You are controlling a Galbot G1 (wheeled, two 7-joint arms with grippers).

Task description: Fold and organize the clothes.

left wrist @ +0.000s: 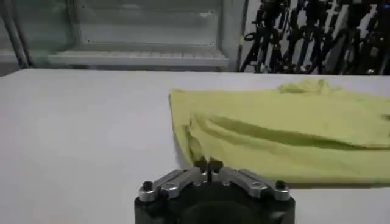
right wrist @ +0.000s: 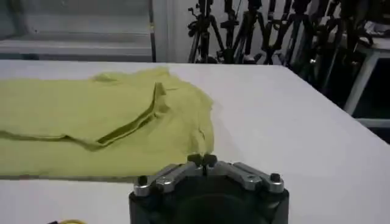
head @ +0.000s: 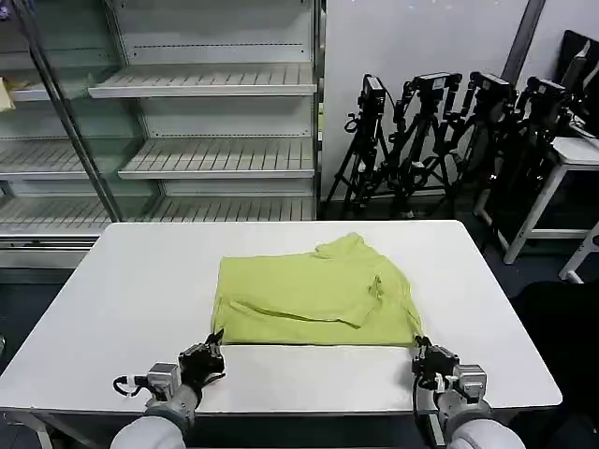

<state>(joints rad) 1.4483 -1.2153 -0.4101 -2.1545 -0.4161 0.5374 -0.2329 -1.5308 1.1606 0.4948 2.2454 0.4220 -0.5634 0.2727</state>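
2 pincers gripping the near side of a part-folded lime T-shirt.

The T-shirt (head: 314,295) lies mid-table on the white table (head: 112,309), sleeves already turned in, collar toward the right, hem toward the left. The left pincer (head: 211,348) sits at the shirt's near left corner and the right pincer (head: 421,354) at its near right corner; in the wrist views both have their fingertips pressed together, pinching the cloth. The next step looks like a short pull toward the near edge, then letting go. To do it well, each pincer should keep its pinch at its own corner, then both draw the shirt evenly toward the near edge and part their tips so the thin fabric stays flat and square.
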